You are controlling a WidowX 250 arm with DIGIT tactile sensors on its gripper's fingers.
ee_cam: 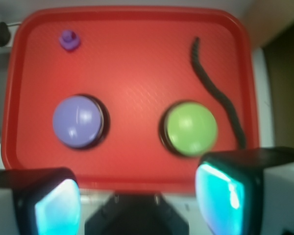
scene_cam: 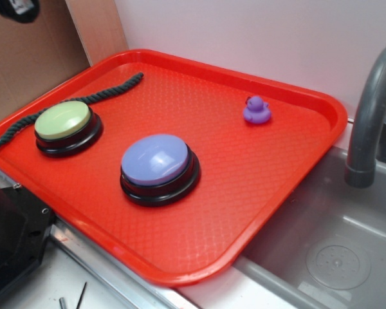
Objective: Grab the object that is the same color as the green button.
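Observation:
The object, a dark green twisted rope [scene_cam: 100, 95] [ee_cam: 216, 90], lies wavy along the far left side of the red tray [scene_cam: 244, 167], curving behind the green button [scene_cam: 63, 120] [ee_cam: 191, 128]. That button has a pale yellow-green dome on a black base. In the wrist view my gripper [ee_cam: 137, 200] hovers high above the tray's near edge. It is open, its teal pads [ee_cam: 220, 196] are far apart and nothing is between them. The rope's lower end passes behind the right finger. In the exterior view only a dark part at the top left corner shows.
A lavender-blue button [scene_cam: 156, 159] [ee_cam: 77, 121] stands mid-tray. A small purple duck [scene_cam: 257, 111] [ee_cam: 69, 40] sits near the far right rim. A grey sink [scene_cam: 321, 244] with a faucet [scene_cam: 370, 116] lies right of the tray. Cardboard stands behind at left.

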